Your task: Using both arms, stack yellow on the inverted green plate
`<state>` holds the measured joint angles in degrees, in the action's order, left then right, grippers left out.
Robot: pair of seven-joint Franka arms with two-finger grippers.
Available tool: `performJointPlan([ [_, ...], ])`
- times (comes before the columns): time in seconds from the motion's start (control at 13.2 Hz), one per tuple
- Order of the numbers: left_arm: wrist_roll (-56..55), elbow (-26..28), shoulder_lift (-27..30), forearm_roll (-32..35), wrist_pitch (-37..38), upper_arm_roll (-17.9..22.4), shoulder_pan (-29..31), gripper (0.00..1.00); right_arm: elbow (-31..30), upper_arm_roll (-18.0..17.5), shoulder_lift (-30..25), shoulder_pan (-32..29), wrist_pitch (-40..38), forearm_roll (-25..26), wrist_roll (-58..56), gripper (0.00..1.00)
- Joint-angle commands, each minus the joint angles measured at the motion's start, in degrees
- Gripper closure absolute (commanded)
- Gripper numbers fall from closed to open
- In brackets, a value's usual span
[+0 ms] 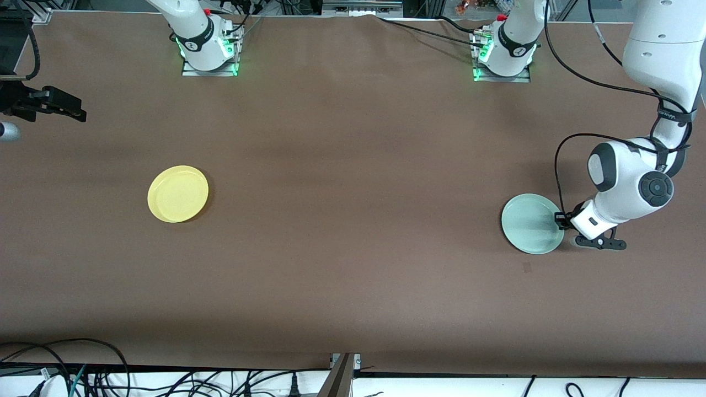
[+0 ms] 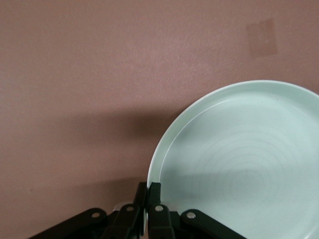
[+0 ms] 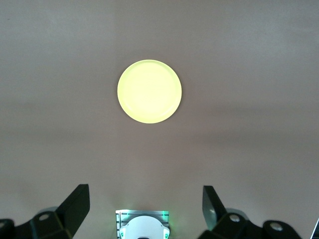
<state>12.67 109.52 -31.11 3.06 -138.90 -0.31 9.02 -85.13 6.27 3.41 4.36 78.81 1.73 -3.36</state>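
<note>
The pale green plate (image 1: pixel 531 224) lies flat on the brown table at the left arm's end. My left gripper (image 1: pixel 560 220) is low at its edge, shut on the rim. In the left wrist view the two fingers pinch the rim of the green plate (image 2: pixel 239 164), one inside and one outside, at my left gripper (image 2: pixel 148 187). The yellow plate (image 1: pixel 178 193) lies flat toward the right arm's end. My right gripper (image 1: pixel 62 105) is high over the table's end, open and empty. The right wrist view shows the yellow plate (image 3: pixel 149 91) far below my open right gripper (image 3: pixel 144 209).
The arm bases (image 1: pixel 208 49) (image 1: pixel 504 52) stand along the table's back edge. A small darker patch (image 1: pixel 527 267) marks the tablecloth near the green plate. Cables (image 1: pixel 83 369) hang past the table's front edge.
</note>
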Motion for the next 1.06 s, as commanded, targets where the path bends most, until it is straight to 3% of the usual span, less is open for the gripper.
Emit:
performJointPlan([
  [0.0, -0.3, -3.8, 4.6, 2.0, 10.9, -0.4, -1.7, 1.00, 0.0, 0.0, -0.2, -0.6, 0.3, -1.5, -0.5, 0.00],
  [0.38, -2.1, -15.8, 5.0, 3.3, 26.0, -0.3, -7.2, 1.00, 0.0, 0.0, -0.2, -0.6, 0.3, -1.8, -0.6, 0.00],
  [0.99, -15.0, -26.7, 4.9, 27.1, 41.4, -0.5, -25.4, 1.00, 0.0, 0.0, -0.2, -0.6, 0.3, -1.8, -0.6, 0.00],
])
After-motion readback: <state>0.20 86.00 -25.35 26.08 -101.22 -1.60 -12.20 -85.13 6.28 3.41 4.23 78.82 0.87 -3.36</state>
